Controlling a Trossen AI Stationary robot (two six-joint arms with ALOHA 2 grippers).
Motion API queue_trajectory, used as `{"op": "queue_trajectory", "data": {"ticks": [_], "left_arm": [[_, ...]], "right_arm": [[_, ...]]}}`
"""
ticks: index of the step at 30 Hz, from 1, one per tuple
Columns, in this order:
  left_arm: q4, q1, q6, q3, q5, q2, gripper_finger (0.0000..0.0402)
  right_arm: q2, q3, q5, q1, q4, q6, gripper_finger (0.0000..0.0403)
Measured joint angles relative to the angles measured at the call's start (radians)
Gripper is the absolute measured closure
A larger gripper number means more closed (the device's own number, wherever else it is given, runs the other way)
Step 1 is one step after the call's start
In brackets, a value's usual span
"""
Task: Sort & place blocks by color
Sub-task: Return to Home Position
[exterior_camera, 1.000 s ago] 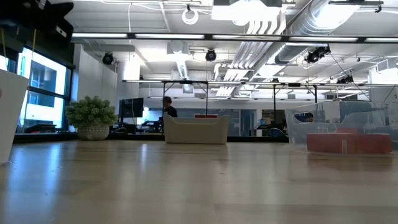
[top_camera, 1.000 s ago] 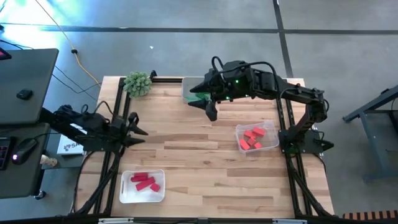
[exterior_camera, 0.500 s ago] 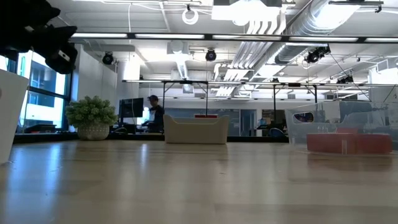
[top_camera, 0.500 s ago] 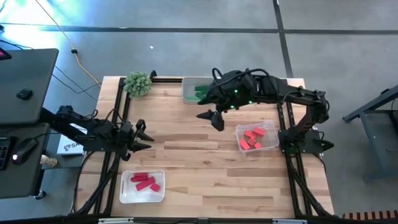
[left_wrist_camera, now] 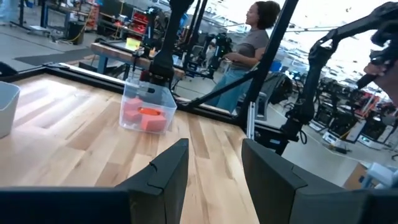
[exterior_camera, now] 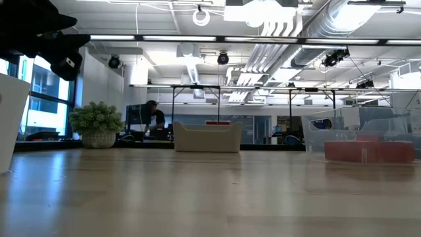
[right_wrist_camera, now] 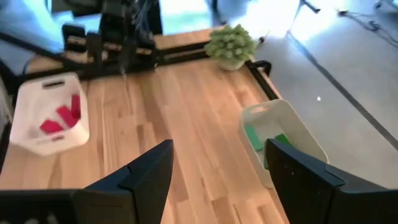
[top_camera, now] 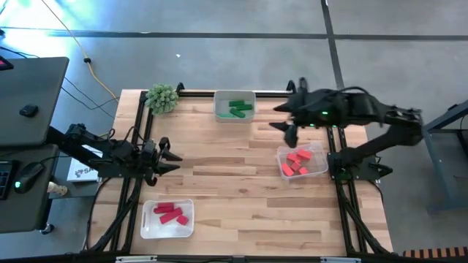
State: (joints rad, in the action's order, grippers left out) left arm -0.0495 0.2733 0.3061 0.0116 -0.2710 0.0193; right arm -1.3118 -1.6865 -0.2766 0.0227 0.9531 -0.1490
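Observation:
Several green blocks (top_camera: 238, 109) lie in a white tray (top_camera: 221, 102) at the table's far edge; they also show in the right wrist view (right_wrist_camera: 264, 140). Orange-coral blocks (top_camera: 295, 162) lie in a clear tray (top_camera: 319, 155) at the right and show in the left wrist view (left_wrist_camera: 144, 116). Red blocks (top_camera: 170, 213) lie in a white tray (top_camera: 149, 226) at the near left. My right gripper (top_camera: 281, 123) is open and empty, above the table between the green tray and the clear tray. My left gripper (top_camera: 165, 155) is open and empty at the table's left edge.
A spiky green plant ball (top_camera: 161, 97) stands at the far left corner. Black frame rails (top_camera: 338, 146) run along the table's left, right and far edges. Bare wood (top_camera: 219, 164) lies between the three trays. A person (left_wrist_camera: 247, 38) stands beyond the table's right side.
My right gripper has drawn back from over the green tray toward the table's right edge, its arm folding back, and stays open and empty. My left gripper has edged a little toward the table's right.

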Motion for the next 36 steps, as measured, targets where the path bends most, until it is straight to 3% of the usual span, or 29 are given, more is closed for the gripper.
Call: {"op": "queue_trajectory", "data": {"ticks": [9,16,21,28,36], "left_arm": [[0.0,0.0,-0.103,0.0,-0.002,0.0,0.0264],[0.0,0.0,-0.268,0.0,-0.002,0.0,0.0264],[0.0,0.0,-0.283,0.0,-0.002,0.0,0.0264],[0.0,0.0,-0.283,0.0,-0.002,0.0,0.0264],[0.0,0.0,-0.283,0.0,-0.002,0.0,0.0264]], "right_arm": [[0.403,0.536,0.033,-0.011,-0.341,-0.027,0.0158],[0.662,0.895,0.048,-0.011,-0.52,-0.003,0.0158],[0.844,1.121,0.048,-0.011,-0.659,-0.008,0.0158],[1.075,1.352,0.101,-0.011,-0.807,-0.001,0.0158],[1.249,1.483,0.229,-0.011,-0.847,-0.011,0.0158]]}}
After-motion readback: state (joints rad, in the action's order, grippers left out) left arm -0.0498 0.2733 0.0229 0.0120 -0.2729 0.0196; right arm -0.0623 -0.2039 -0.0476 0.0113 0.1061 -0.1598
